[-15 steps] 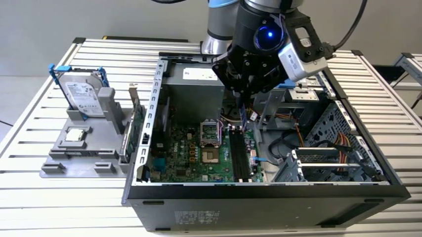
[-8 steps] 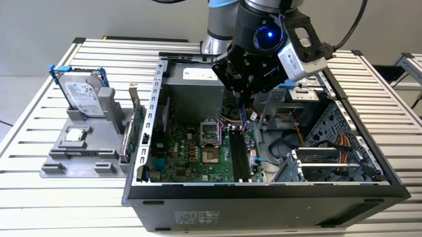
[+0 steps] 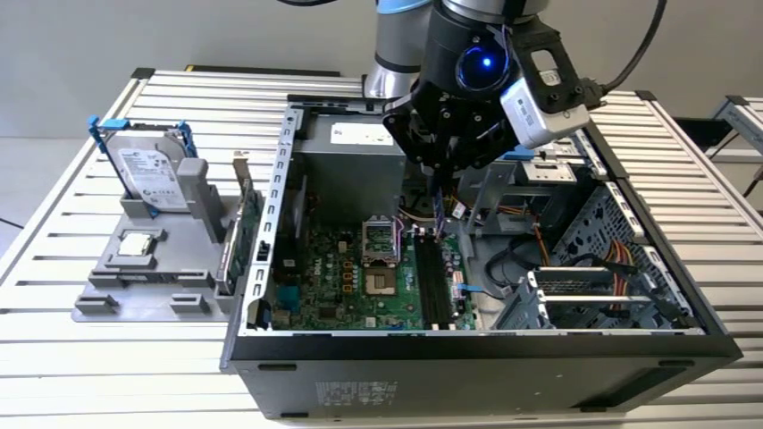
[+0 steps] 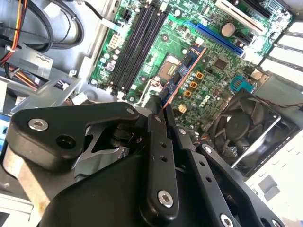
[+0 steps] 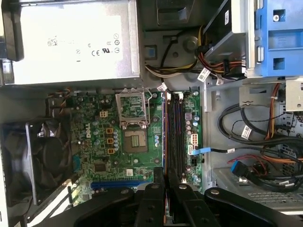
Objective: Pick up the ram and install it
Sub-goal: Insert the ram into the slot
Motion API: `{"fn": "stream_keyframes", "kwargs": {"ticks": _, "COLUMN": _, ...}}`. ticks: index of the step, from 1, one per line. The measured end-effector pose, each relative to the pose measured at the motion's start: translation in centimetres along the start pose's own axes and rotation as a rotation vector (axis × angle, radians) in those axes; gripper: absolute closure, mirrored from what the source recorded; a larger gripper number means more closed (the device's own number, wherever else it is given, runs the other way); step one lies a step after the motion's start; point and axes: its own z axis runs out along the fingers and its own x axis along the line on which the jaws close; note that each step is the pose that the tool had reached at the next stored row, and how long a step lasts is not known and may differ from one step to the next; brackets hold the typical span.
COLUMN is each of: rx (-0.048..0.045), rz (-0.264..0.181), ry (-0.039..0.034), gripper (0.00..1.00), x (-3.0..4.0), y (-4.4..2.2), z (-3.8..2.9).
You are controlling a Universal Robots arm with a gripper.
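Observation:
The ram (image 4: 187,71) is a thin dark strip with an orange edge, and my gripper (image 4: 161,105) is shut on it. In the first wrist view the ram (image 5: 164,142) shows edge-on, running out from my gripper (image 5: 164,178) parallel to the black memory slots (image 5: 176,132), along their side nearest the processor socket. In the exterior view my gripper (image 3: 441,183) hangs inside the open computer case (image 3: 477,353), above the motherboard (image 3: 346,286), with the ram (image 3: 442,214) pointing down, clear of the slots (image 3: 431,281).
A grey holder (image 3: 102,299) on the exterior view's left carries a hard drive (image 3: 155,174), a small silver chip (image 3: 139,241) and an upright green card (image 3: 245,232). Inside the case are the power supply (image 5: 71,42), a fan (image 5: 42,151), the processor socket (image 5: 134,125) and loose cables (image 5: 251,142).

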Motion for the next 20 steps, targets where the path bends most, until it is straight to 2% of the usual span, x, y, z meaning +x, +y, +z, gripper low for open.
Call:
{"fn": "stream_keyframes", "kwargs": {"ticks": 8, "rx": -0.0001, "rz": 0.011, "ry": 0.0002, "gripper": 1.0, "x": 0.01, "y": 0.0, "z": 0.0}}
{"fn": "stream_keyframes", "kwargs": {"ticks": 20, "rx": -0.0008, "rz": 0.087, "ry": 0.0017, "gripper": 1.0, "x": 0.0, "y": 0.0, "z": 0.01}}
